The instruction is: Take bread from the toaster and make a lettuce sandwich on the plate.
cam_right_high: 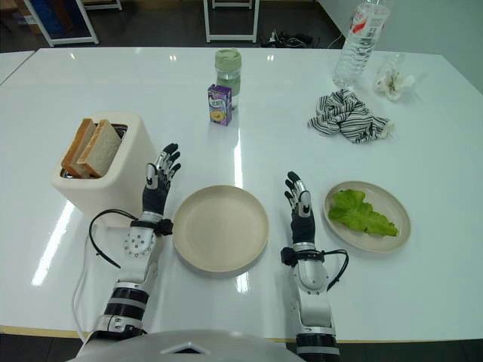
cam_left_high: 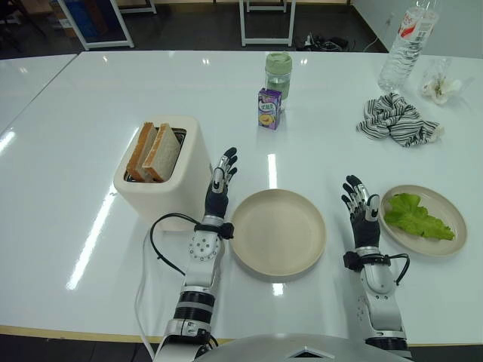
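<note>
Left eye view: toaster (cam_left_high: 170, 188) toward the bench's (cam_left_high: 90, 98) left edge, two slices of bread (cam_left_high: 157, 153) standing up out of its slot. Plate (cam_left_high: 278, 234) near the middle of the front edge, flanked by left hand (cam_left_high: 218, 192) just beside the toaster and right hand (cam_left_high: 362, 215), both wide open, holding nothing. Lettuce (cam_left_high: 415, 217) lying on a smaller plate (cam_left_high: 435, 198) toward the right edge, just beside the right hand.

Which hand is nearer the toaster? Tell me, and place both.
Left. The left hand is just beside the toaster, on its right, apart from it. The right hand is on the far side of the middle plate, next to the lettuce plate.
</note>
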